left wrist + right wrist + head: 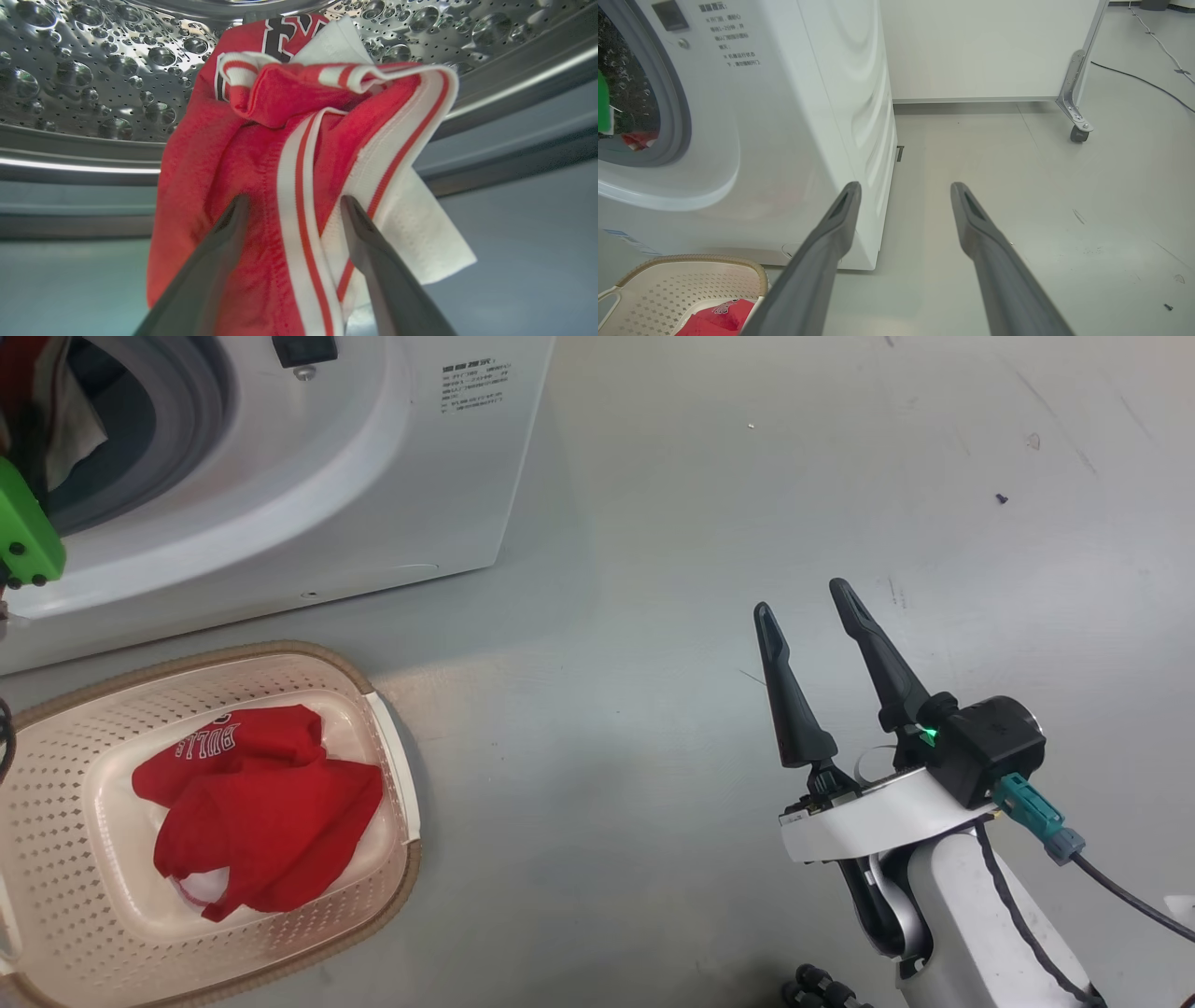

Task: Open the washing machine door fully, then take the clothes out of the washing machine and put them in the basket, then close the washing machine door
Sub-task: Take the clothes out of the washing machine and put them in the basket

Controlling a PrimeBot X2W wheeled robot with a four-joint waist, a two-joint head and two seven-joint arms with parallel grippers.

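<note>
The washing machine (308, 504) stands at the upper left with its grey-ringed mouth uncovered; its door is out of view. Inside the steel drum (93, 70) hangs a bunch of red clothes (243, 154) with white stripes and dark lettering. My left gripper (294, 205) is open, its fingers close in front of this fabric on either side of a white stripe. Another red garment (261, 803) lies in the cream basket (392, 765) on the floor before the machine. My right gripper (801, 599) hangs open over bare floor to the right, holding nothing.
A green part of my left arm (23, 532) shows at the machine's mouth. Right of the machine, grey floor runs to a white panel on a caster (1078, 133). A dark cable (1143, 81) lies at the far right.
</note>
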